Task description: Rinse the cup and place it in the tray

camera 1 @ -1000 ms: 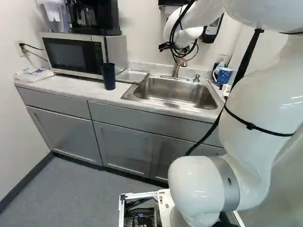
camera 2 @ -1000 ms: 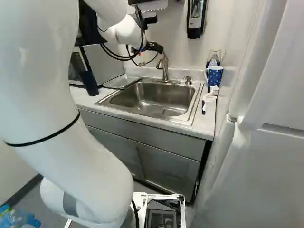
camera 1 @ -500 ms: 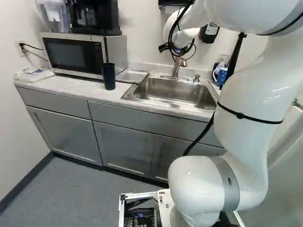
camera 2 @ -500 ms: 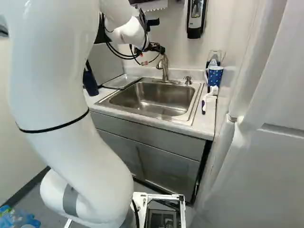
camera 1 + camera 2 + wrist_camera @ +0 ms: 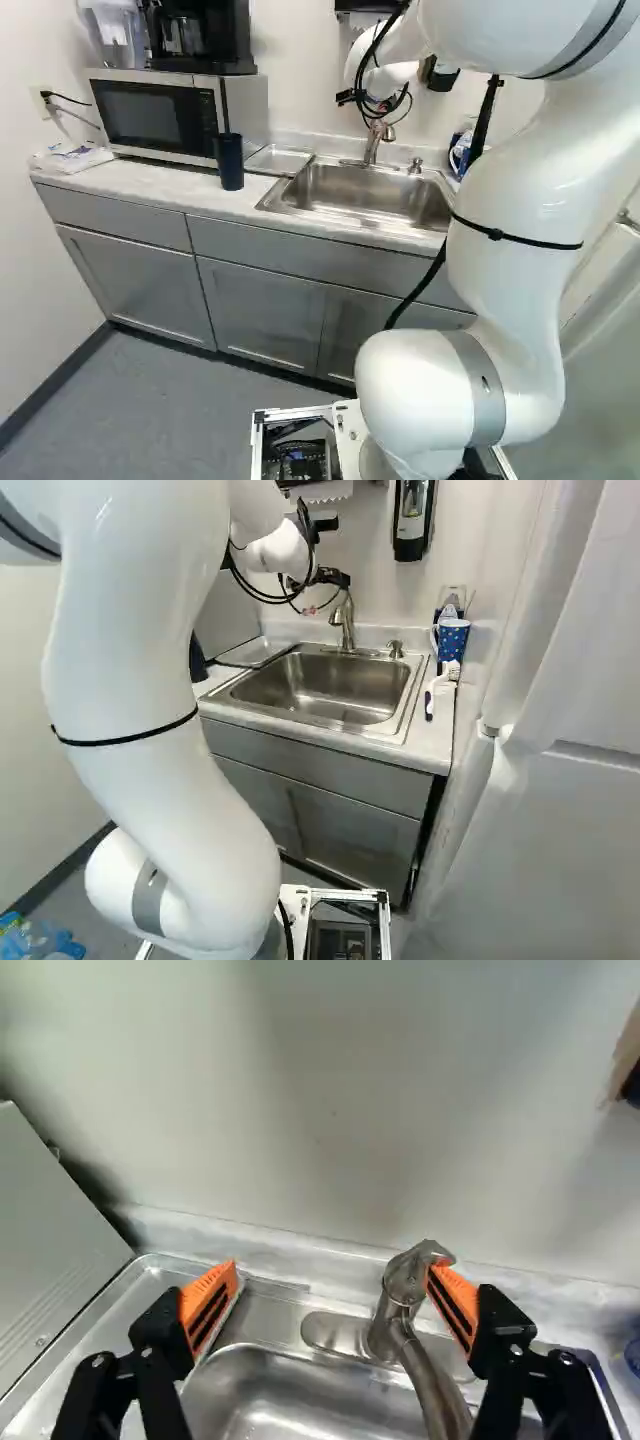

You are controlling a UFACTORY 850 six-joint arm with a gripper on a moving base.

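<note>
The gripper (image 5: 332, 1272) has its fingers spread at the tap (image 5: 405, 1282), and the dark cup (image 5: 230, 162) stands at the left, just beside the tray (image 5: 280, 160), so a crooked push could make a finger slip off the tap

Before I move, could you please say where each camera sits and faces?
Left base view: base, left of the arm, looking ahead and down at the sink; arm right of middle.
Right base view: base, right of the arm, looking likewise; arm left of middle.
Wrist view: wrist, looking along the open fingers toward wall and faucet.
All three share sink and faucet.
</note>
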